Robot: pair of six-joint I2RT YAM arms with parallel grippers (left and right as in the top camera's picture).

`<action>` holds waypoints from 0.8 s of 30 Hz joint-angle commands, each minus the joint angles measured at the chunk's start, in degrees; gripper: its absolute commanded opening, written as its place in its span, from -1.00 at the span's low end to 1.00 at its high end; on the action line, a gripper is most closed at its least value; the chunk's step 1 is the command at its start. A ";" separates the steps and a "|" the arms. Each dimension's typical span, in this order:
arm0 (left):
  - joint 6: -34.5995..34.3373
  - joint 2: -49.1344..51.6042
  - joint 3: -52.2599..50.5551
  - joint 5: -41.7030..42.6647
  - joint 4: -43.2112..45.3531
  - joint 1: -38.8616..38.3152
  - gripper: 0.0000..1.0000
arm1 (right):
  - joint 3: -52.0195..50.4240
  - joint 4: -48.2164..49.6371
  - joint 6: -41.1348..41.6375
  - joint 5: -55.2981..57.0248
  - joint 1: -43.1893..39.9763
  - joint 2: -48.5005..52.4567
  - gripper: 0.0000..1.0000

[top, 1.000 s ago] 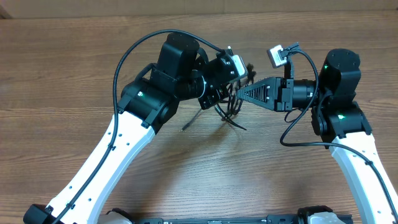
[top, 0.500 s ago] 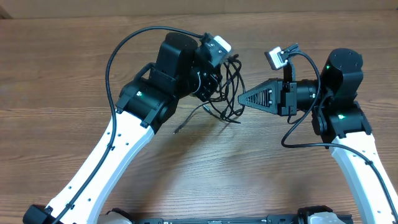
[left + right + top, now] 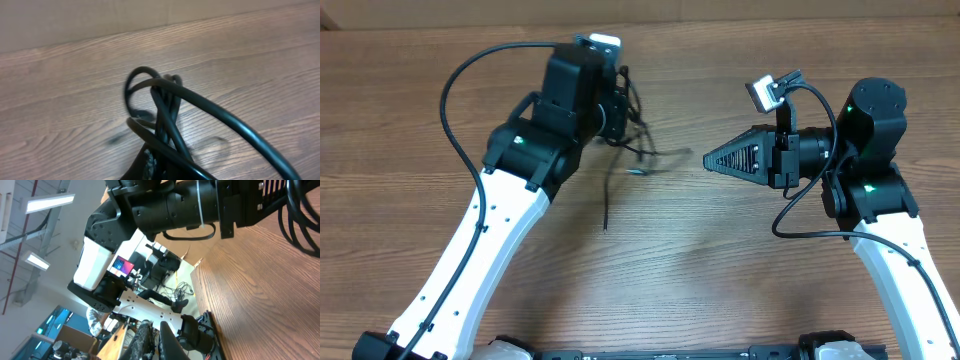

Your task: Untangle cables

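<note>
The cables (image 3: 638,150) are a small tangle of thin black cords hanging from my left gripper (image 3: 622,112) at the back left of the table. One strand trails down to a plug end (image 3: 605,222), and another reaches right (image 3: 675,154). In the left wrist view the cables (image 3: 162,97) loop up out of the shut fingers (image 3: 150,162). My right gripper (image 3: 712,159) points left, shut and empty, a short way right of the cables. In the right wrist view its fingers (image 3: 172,342) are pressed together, and the cables (image 3: 295,215) show at the top right.
The table (image 3: 650,270) is bare brown wood with a pale wall strip along its back edge (image 3: 740,10). The left arm's own thick black wire (image 3: 455,90) arcs out to the left. The right arm's wire (image 3: 790,215) loops beside its wrist.
My left arm has swung up and to the left, carrying the cable bundle away from the right gripper's tip. The right arm has stayed where it was.
</note>
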 commanded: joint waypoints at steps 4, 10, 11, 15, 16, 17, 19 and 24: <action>20.90 -0.92 0.26 23.12 0.81 0.09 -0.92 | 0.46 0.44 -0.50 -2.38 0.26 -0.96 -0.78; 31.58 -0.94 0.26 38.71 0.68 0.09 -0.92 | 0.46 -0.44 -0.17 2.05 0.26 -0.96 -0.04; 32.57 -0.96 0.28 39.89 0.66 0.09 -0.92 | 0.46 -1.38 0.00 3.72 0.26 -0.96 0.00; 34.12 -0.98 0.28 41.62 0.66 0.09 -0.92 | 0.46 -7.67 0.02 11.37 0.26 -0.96 0.18; 34.62 -0.98 0.28 42.27 0.61 0.09 -0.92 | 0.46 -8.76 0.02 12.57 0.26 -0.96 0.21; 35.28 -0.98 0.28 43.32 0.61 0.09 -0.92 | 0.46 -9.18 0.35 13.29 0.26 -0.96 0.23; 37.68 -0.98 0.28 46.16 0.55 0.09 -0.92 | 0.46 -9.07 1.68 13.64 0.26 -0.92 0.24; 39.23 -0.96 0.28 49.66 0.94 -0.20 -0.91 | 0.46 -8.76 4.35 14.16 0.26 -0.92 0.24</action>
